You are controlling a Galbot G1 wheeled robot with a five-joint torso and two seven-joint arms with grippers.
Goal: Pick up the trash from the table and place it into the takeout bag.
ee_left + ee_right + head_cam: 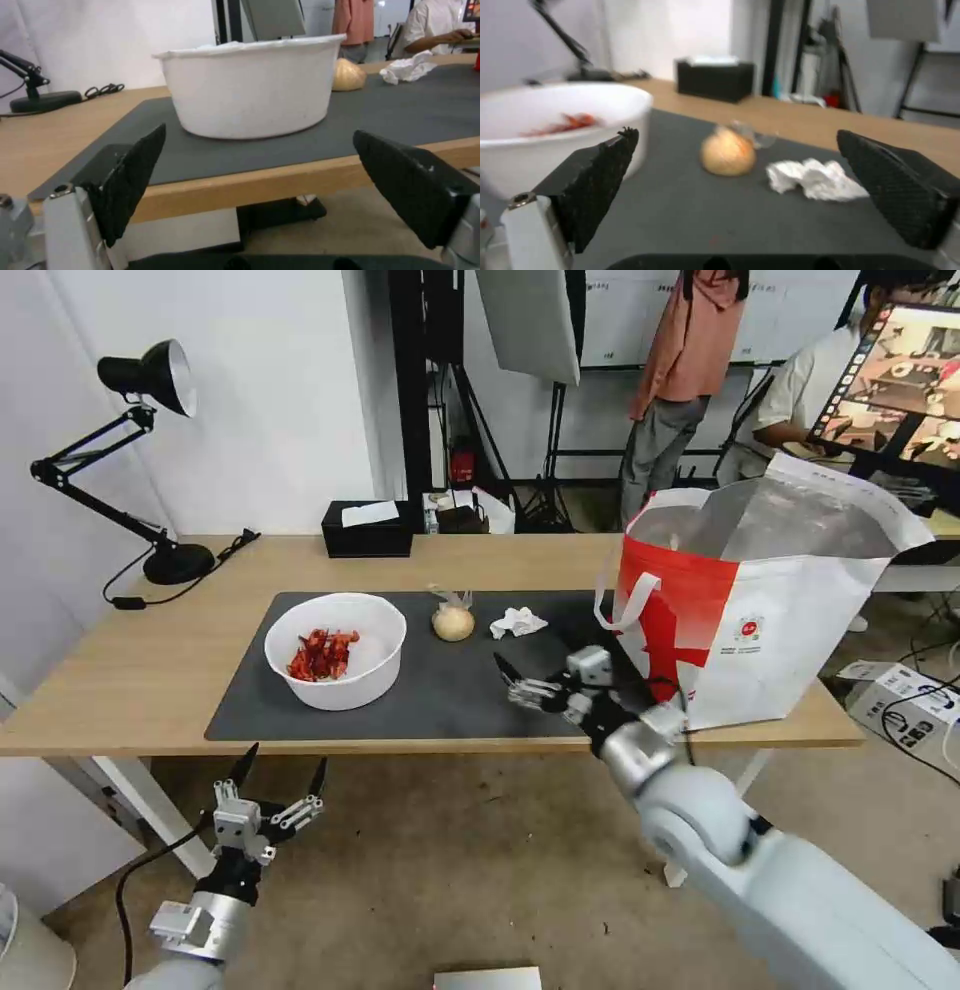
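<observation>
Even, bright indoor light; right wrist view blurred throughout.

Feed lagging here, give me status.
Right gripper open over the mat, facing bagged ball and tissue. Left gripper open below table edge. Nothing blocking.

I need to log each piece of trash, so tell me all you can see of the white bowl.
The white bowl is round, deep and straight-walled, plastic by its look. It stands upright on the grey mat, at its lamp-side end, with red scraps in the bottom. Nothing grips it; the bagged ball lies apart, beside it.
</observation>
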